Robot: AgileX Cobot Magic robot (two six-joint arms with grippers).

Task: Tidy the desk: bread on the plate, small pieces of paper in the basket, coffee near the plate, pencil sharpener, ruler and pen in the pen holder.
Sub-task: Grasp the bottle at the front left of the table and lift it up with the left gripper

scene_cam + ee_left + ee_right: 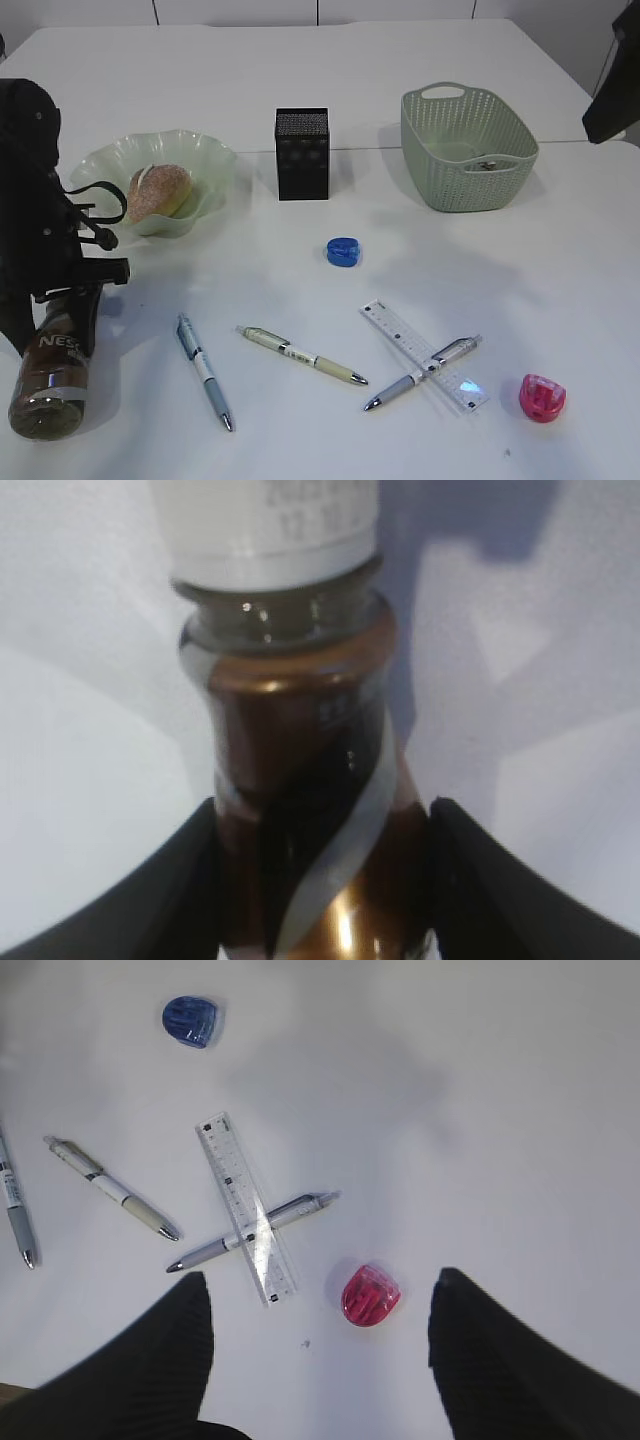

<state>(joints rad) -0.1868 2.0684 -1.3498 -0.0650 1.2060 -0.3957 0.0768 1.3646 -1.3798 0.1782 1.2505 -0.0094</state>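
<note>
My left gripper (325,810) is shut on the body of a brown coffee bottle (300,710) with a white cap. In the exterior view the bottle (50,375) is at the table's front left under the left arm (40,220). Bread (158,190) lies on the pale green plate (205,160). My right gripper (318,1280) is open and empty, high above the pink sharpener (370,1295). A clear ruler (245,1205) lies across a grey pen (250,1232). Two more pens (205,372) (303,355), a blue sharpener (343,251), the black pen holder (302,153) and the basket (467,145) show too.
The basket holds something small (487,165) on its bottom. The right arm (612,90) hangs at the top right edge of the exterior view. The table's far edge runs behind the plate and the basket.
</note>
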